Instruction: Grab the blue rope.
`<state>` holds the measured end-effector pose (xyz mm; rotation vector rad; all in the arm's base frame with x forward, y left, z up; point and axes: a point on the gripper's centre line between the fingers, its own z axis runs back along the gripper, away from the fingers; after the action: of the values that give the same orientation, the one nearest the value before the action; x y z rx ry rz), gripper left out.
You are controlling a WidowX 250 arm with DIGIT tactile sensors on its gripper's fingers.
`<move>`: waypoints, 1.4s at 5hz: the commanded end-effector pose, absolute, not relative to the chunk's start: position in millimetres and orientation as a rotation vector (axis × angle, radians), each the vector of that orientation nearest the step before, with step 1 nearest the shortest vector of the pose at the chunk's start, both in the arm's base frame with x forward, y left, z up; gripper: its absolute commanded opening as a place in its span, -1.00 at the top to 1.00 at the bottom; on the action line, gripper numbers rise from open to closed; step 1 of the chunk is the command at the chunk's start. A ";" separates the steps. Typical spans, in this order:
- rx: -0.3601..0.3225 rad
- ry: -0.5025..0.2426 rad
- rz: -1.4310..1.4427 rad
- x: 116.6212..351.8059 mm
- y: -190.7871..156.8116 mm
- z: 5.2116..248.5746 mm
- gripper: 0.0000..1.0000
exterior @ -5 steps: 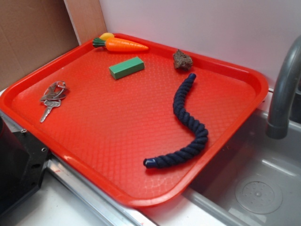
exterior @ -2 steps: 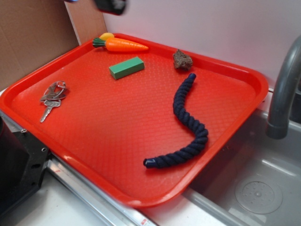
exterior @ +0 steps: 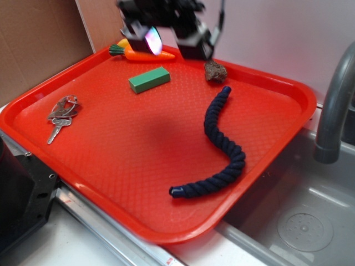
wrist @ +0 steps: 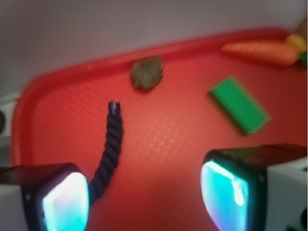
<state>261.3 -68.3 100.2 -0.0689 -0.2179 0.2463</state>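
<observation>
Nothing is grasped yet: the gripper (exterior: 166, 39) is held open above the far tray (exterior: 277, 88) edge, the rope (exterior: 219, 141) untouched.

The gripper (exterior: 169, 40) drops into view over the tray's (exterior: 111, 166) far edge, jaws spread, casting a shadow mid-tray.

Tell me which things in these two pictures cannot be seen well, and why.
- Blue rope, wrist view: its lower part is hidden behind one of the fingers.
- Carrot, exterior view: partly covered by the gripper, itself motion-blurred.
- Carrot, wrist view: its leaf end is cut off by the right edge.
- Whole wrist view is blurred; the brown lump shows no detail.
- Keys, exterior view: too small to count.
</observation>
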 end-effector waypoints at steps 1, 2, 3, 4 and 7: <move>-0.166 -0.128 0.206 283.0 -90.6 69.7 -1.00; -0.183 -0.063 0.212 293.0 -97.6 48.0 -1.00; -0.156 -0.039 0.186 303.5 -104.8 38.0 -1.00; -0.144 -0.022 0.189 303.0 -101.8 34.9 0.16; -0.248 -0.125 0.238 268.1 -76.1 64.5 1.00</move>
<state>257.6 -73.9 53.6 -0.2301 -0.0743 0.2494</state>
